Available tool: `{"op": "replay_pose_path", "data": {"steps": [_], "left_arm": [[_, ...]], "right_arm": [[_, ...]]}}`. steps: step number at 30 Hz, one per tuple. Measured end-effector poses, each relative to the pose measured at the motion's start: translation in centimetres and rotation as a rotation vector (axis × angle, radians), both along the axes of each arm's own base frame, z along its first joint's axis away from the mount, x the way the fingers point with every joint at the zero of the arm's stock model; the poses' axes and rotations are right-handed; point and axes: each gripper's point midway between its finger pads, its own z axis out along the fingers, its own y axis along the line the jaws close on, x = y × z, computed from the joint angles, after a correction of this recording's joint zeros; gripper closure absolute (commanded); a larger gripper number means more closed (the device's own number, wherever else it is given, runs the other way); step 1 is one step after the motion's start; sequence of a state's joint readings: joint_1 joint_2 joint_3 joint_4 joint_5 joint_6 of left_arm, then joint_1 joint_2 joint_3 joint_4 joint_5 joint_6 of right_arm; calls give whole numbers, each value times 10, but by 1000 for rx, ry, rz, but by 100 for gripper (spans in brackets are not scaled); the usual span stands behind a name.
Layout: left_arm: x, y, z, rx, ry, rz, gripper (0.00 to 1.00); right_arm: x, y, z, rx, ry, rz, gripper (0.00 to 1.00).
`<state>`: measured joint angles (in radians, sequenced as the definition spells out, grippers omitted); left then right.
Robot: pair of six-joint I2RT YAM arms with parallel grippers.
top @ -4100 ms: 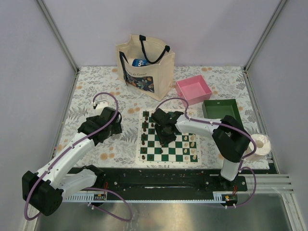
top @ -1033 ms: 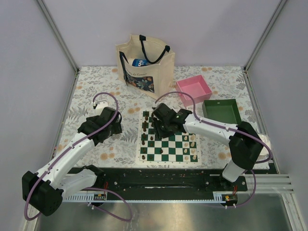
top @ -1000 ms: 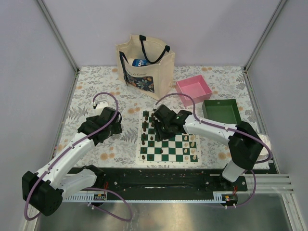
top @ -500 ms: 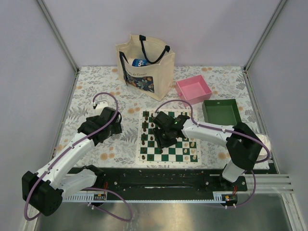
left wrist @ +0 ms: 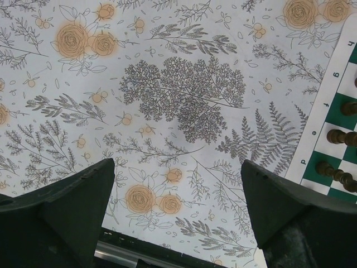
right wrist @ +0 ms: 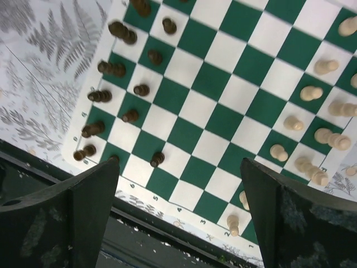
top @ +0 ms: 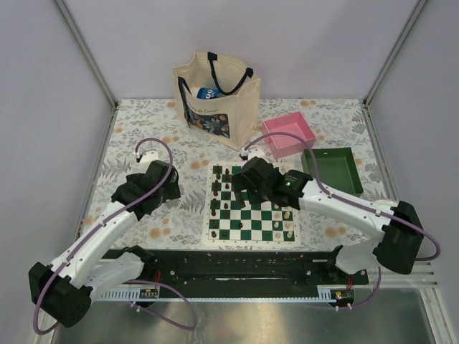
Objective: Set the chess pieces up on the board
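The green-and-white board (top: 252, 215) lies at the table's middle. Dark chess pieces (top: 217, 201) stand along its left columns and cream ones (top: 287, 213) along its right. My right gripper (top: 249, 185) hovers over the board's far half. In the right wrist view it (right wrist: 178, 163) is open and empty, high above the squares (right wrist: 223, 111), with dark pieces (right wrist: 111, 68) to the left, a lone dark pawn (right wrist: 157, 159) and cream pieces (right wrist: 312, 92) to the right. My left gripper (top: 154, 188) hangs open and empty (left wrist: 177, 162) over the floral cloth, left of the board's edge (left wrist: 326, 111).
A cream tote bag (top: 215, 97) stands at the back. A pink tray (top: 288, 134) and a green tray (top: 331, 168) sit back right of the board. A black rail (top: 229, 265) runs along the near edge.
My right gripper has opened wide and drawn up and back from the dark side of the board. Its elbow has swung out to the right. The left arm has barely shifted.
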<state>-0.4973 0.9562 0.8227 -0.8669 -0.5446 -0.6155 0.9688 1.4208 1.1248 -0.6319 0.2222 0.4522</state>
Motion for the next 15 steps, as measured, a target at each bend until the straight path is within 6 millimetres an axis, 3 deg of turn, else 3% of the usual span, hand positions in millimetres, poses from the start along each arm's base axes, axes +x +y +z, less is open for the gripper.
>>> {"op": "replay_pose_path", "data": {"steps": [3, 5, 9, 15], "left_arm": [[-1, 0, 4, -10, -18, -3, 1], [-1, 0, 7, -16, -31, -6, 1], [-2, 1, 12, -16, -46, -15, 1], [-2, 6, 15, 14, -56, -27, 1]], "right_arm": [[9, 0, 20, 65, -75, -45, 0], [14, -1, 20, 89, -91, -93, 1], [12, 0, -3, 49, -12, -118, 2], [-13, 15, -51, 2, 183, -37, 16]]}}
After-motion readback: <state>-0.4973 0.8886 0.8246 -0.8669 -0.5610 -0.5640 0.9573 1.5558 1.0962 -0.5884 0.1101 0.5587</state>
